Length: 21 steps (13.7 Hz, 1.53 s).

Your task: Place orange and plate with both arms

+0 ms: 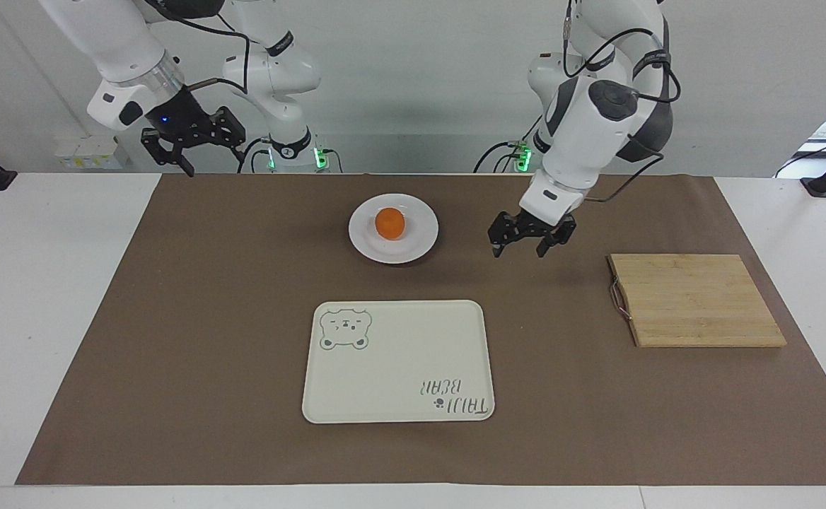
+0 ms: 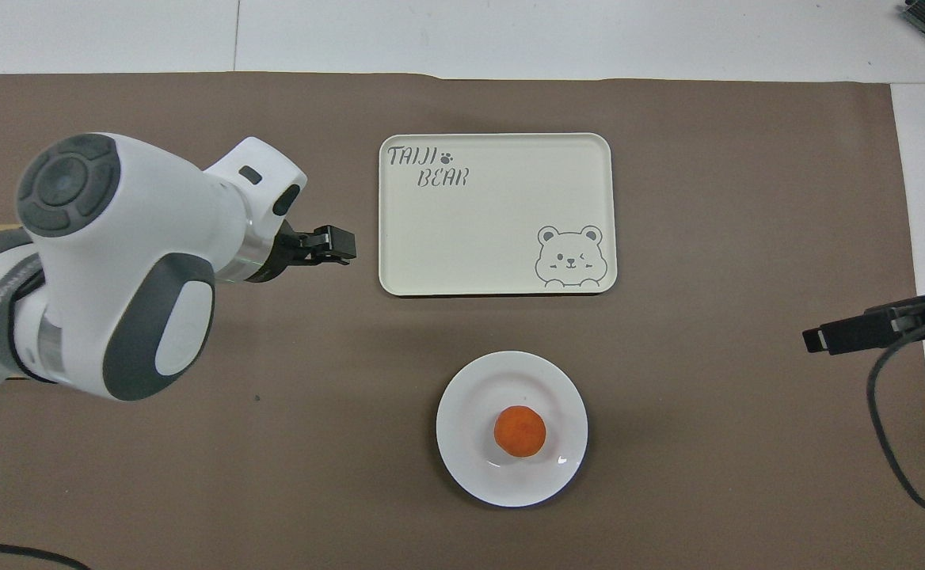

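Orange (image 1: pixel 390 223) sits in the middle of the white plate (image 1: pixel 420 244), and the plate rests on the brown mat on the tabletop (image 1: pixel 45 297), nearer to the robots than the cream tray (image 1: pixel 399 417) with the bear on it. Nothing is touching the orange or the plate.

The left end effector (image 1: pixel 528 244) hangs in the air over the bare mat, between the plate and the wooden cutting board (image 1: pixel 696 300). Its two fingers are apart and it holds nothing. The right end effector (image 1: pixel 183 159) is up high over the edge of the mat at the right arm's end of the tabletop. Its fingers are apart too, and it holds nothing.

I think the next job is to move the plate onto the tray, most likely with the right arm. To do it well, come down slowly at the plate's edge and pinch the rim firmly. Lift the plate flat, because the round orange could roll off if the plate tips. Carry it slowly, set it down gently in the middle of the tray, then let go.
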{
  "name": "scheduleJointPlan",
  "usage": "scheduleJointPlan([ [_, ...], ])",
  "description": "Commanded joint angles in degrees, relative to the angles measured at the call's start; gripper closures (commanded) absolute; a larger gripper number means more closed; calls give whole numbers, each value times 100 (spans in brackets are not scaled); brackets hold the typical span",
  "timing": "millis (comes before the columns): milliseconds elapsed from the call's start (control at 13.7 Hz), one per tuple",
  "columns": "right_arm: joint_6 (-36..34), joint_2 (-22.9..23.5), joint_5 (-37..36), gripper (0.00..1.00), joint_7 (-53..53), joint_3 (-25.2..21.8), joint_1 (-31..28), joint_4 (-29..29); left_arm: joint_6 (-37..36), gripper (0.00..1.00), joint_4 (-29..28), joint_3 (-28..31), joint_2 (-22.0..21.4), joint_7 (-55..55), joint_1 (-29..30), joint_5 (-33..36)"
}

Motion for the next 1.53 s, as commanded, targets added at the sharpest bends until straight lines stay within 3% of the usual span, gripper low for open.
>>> scheduleJointPlan([
  [0,457,-96,609,0,-139,51,83,-617,-343,0,4,-52,-202,841,589,76],
  [292,1467,281,1778,0,-182,52,600,-1540,-695,0,284,-35,-194,1530,1231,568],
  [584,1961,625,2228,0,-621,52,831,-1901,-1555,0,899,9,-194,1950,1479,937],
  [803,2338,852,2816,0,-1839,52,822,-2515,-2311,0,1347,9,-194,2119,1540,1034],
  [1168,2735,1151,3878,0,-2991,52,1006,-3176,-2366,0,1305,9,-281,2146,1549,1025],
  [1460,3078,1336,4223,0,-3531,52,1137,-3484,-2304,0,1305,18,-281,2093,1645,999],
])
